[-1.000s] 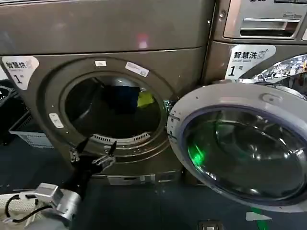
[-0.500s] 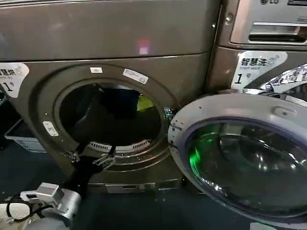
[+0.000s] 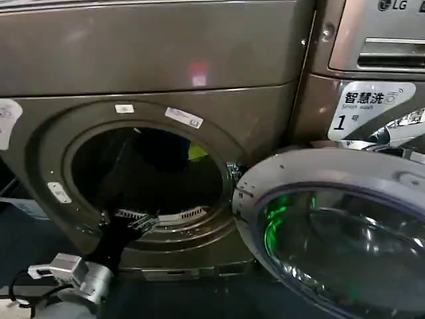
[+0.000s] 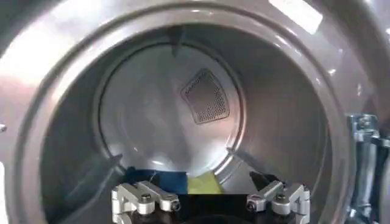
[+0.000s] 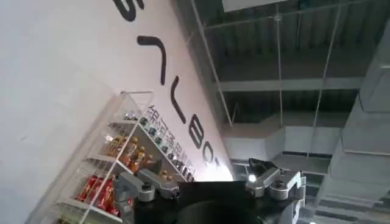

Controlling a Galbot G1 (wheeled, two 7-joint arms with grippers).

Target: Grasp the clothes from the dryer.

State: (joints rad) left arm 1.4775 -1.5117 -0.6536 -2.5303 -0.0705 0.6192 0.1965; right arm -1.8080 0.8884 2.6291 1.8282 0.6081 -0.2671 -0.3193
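Clothes (image 4: pixel 183 182) inside dryer (image 3: pixel 153 60) drum

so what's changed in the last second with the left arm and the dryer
The left gripper has stayed still at the lip of the grey dryer's round opening, fingers open, nothing held. The dark blue and yellow-green clothes lie untouched deep in the drum. The glass-fronted round door stays swung open to the right. The right gripper points away at a shelved wall.
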